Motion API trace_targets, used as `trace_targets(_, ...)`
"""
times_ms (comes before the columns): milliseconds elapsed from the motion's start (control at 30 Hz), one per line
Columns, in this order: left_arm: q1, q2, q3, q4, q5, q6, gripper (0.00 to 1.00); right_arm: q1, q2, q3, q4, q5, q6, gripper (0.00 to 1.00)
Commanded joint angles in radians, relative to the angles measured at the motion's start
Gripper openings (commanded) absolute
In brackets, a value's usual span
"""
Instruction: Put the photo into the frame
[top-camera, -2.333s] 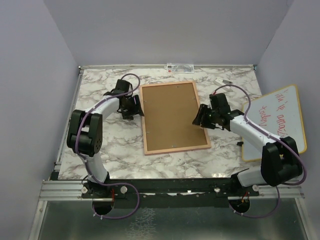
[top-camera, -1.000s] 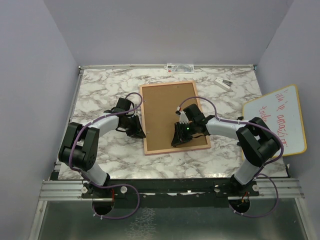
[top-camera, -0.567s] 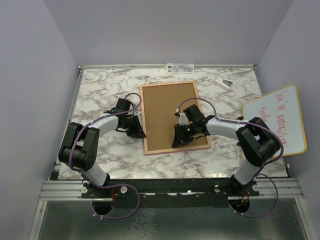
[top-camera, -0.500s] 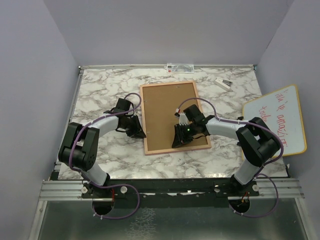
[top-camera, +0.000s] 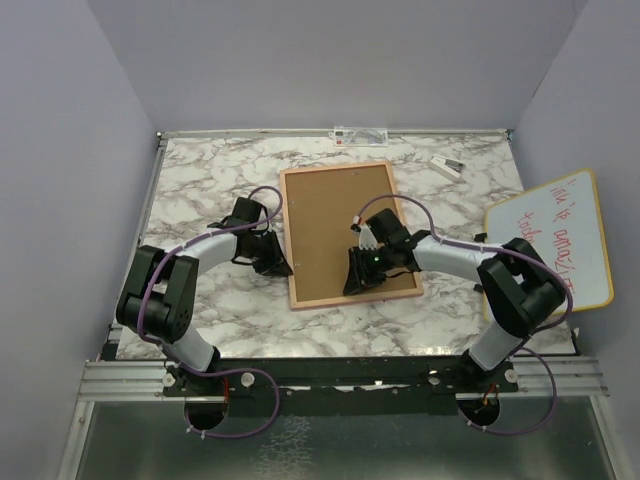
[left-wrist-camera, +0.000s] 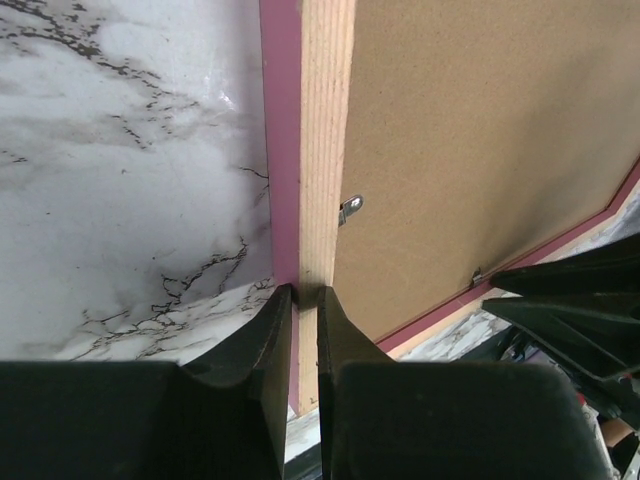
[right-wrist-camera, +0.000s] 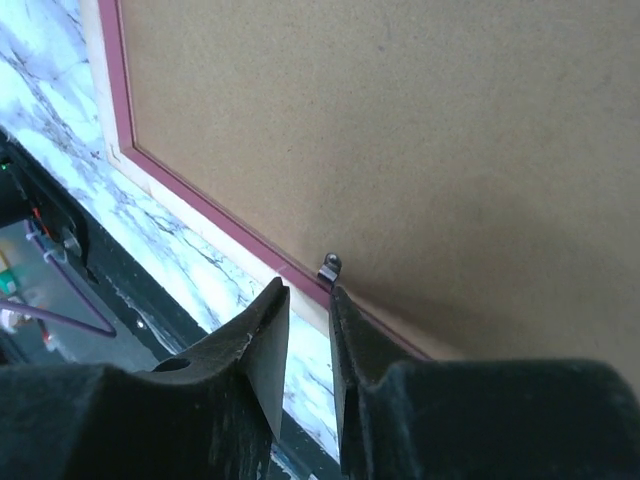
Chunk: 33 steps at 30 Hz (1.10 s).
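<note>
Your right arm has swung in from the frame's right side over the last couple of seconds. The right gripper (right-wrist-camera: 308, 290) now sits over the near end of the brown backing board (top-camera: 335, 220). Your left gripper (left-wrist-camera: 305, 292) has slid nearer along the left rim. Over the last half second only the right has visibly shifted.

The frame (left-wrist-camera: 326, 120) lies face down on the marble table (top-camera: 200, 180), wood back up and a pink edge showing, with the board seated inside it. Your left jaws are pinched almost together with the rim between them, tips at the left rim where wood meets pink. Your right jaws are likewise nearly closed but empty, tips just beside a small metal tab (right-wrist-camera: 328, 266) at the board's near edge. A whiteboard (top-camera: 560, 240) rests at the table's right edge, well apart.
</note>
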Motion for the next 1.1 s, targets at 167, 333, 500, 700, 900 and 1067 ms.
trace_targets(167, -0.012, -0.040, 0.056, 0.009, -0.123, 0.060, 0.37, -0.014, -0.201, 0.096, -0.057, 0.461, 0.076, 0.31)
trace_targets(333, -0.011, -0.033, 0.163, 0.012, -0.123, 0.090, 0.63, -0.081, -0.092, 0.230, -0.029, 0.617, 0.137, 0.36)
trace_targets(500, 0.006, 0.028, 0.286, 0.019, -0.198, 0.094, 0.82, -0.177, 0.111, 0.483, -0.020, 0.615, 0.209, 0.39)
trace_targets(700, 0.033, 0.190, 0.443, 0.018, -0.273, 0.062, 0.84, -0.271, 0.353, 0.724, -0.043, 0.550, 0.343, 0.41)
trace_targets(900, 0.066, 0.322, 0.551, 0.019, -0.262, 0.066, 0.78, -0.314, 0.517, 0.834, 0.041, 0.430, 0.461, 0.42)
trace_targets(1067, 0.095, 0.396, 0.633, 0.024, -0.207, 0.085, 0.76, -0.314, 0.595, 0.855, 0.099, 0.396, 0.562, 0.42)
